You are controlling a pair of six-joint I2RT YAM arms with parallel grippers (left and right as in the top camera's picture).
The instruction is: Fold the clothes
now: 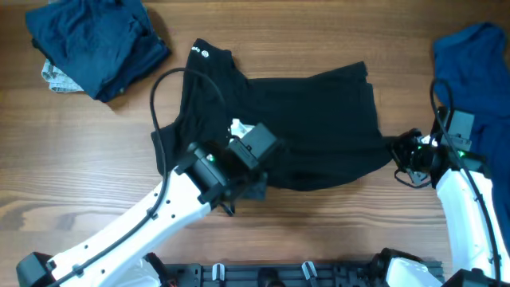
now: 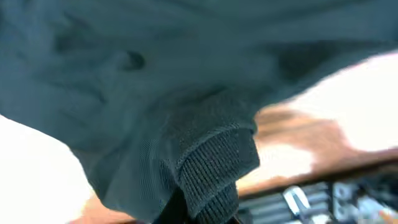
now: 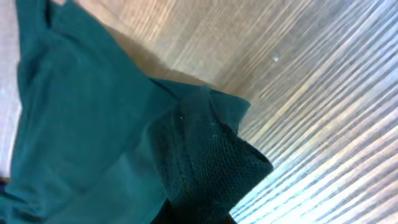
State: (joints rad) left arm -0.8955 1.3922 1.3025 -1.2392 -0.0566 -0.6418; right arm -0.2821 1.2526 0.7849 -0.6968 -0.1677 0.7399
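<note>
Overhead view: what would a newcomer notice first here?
A black garment lies spread across the middle of the wooden table, and both arms grip it. The left gripper has its jaws shut on the ribbed lower hem, and the right gripper holds the right edge. A crumpled navy pile sits at the top left corner, and a blue garment lies along the right edge.

Both arms were built of smooth white rounded shells joined by black joint housings. The left arm (image 1: pixel 151 214) was trailed by a thin black cable (image 1: pixel 152 108) bowed in a wide loop, and a small green light (image 1: pixel 211 158) was lit at its black wrist. The right arm (image 1: pixel 462 203) was cabled in black too, with green lights (image 1: pixel 420 144) at its wrist.
</note>
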